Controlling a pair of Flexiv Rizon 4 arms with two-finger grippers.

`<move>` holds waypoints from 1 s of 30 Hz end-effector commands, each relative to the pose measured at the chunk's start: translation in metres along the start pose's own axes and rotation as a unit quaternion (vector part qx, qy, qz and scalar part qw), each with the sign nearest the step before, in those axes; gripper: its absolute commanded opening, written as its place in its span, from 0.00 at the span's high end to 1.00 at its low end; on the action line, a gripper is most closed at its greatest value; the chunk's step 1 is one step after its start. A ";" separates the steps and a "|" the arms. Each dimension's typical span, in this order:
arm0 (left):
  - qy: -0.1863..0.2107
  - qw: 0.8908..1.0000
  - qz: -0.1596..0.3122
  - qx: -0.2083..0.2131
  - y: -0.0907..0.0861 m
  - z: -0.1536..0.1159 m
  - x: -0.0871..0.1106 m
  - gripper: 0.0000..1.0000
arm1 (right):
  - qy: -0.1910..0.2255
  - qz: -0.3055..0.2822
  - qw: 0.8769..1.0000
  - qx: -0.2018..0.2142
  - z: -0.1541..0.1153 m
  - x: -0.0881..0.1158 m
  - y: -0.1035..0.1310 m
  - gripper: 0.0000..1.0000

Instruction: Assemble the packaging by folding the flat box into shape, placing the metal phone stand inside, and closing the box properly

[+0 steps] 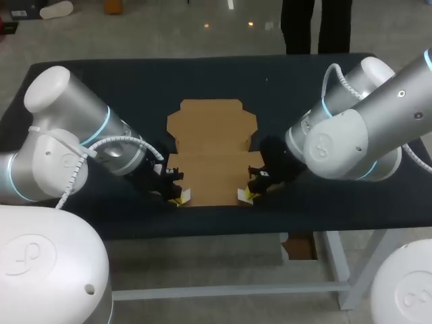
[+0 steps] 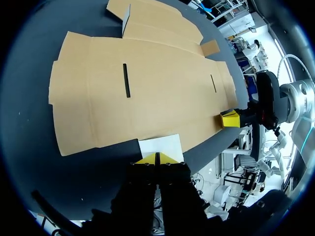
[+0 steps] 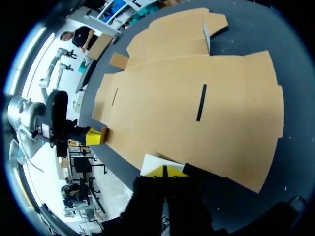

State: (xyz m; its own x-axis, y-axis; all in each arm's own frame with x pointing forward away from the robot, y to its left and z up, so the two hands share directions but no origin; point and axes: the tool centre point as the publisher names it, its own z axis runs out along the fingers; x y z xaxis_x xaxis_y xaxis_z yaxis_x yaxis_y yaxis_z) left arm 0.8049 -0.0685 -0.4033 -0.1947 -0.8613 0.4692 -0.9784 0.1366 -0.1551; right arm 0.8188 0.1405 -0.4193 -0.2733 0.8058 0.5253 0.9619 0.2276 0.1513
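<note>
While the flat box (image 1: 210,158) lay unfolded in the middle of the dark table (image 1: 135,81), the left pincer (image 1: 179,198) sat at its near left corner and the right pincer (image 1: 246,195) at its near right corner. Each pincer's yellow tips were pressed together, closed, with a white patch (image 2: 160,145) just ahead touching the cardboard's near edge.

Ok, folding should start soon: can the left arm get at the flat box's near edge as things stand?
Likely yes: the left gripper sits at the flat box's near left corner, shut on its raised white flap, nothing between. The right gripper is at the other corner.
</note>
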 end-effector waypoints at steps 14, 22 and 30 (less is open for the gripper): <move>-0.015 1.000 -0.001 0.009 -0.002 0.013 0.001 1.00 | -0.019 -0.005 1.000 0.012 0.011 0.005 0.005 1.00; -0.024 1.000 -0.006 0.007 -0.004 0.020 -0.002 1.00 | -0.040 0.000 0.999 0.016 0.017 0.004 0.003 1.00; -0.026 1.000 -0.003 0.017 -0.002 0.011 0.001 1.00 | -0.044 0.003 0.999 0.002 0.006 0.003 0.001 1.00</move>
State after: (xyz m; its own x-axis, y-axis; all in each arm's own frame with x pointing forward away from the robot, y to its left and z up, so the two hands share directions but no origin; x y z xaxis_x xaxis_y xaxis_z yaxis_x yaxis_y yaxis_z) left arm 0.8093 -0.0733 -0.4117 -0.1847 -0.8820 0.4335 -0.9772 0.1180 -0.1763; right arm 0.8243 0.1474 -0.4230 -0.2654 0.8465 0.4616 0.9641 0.2329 0.1273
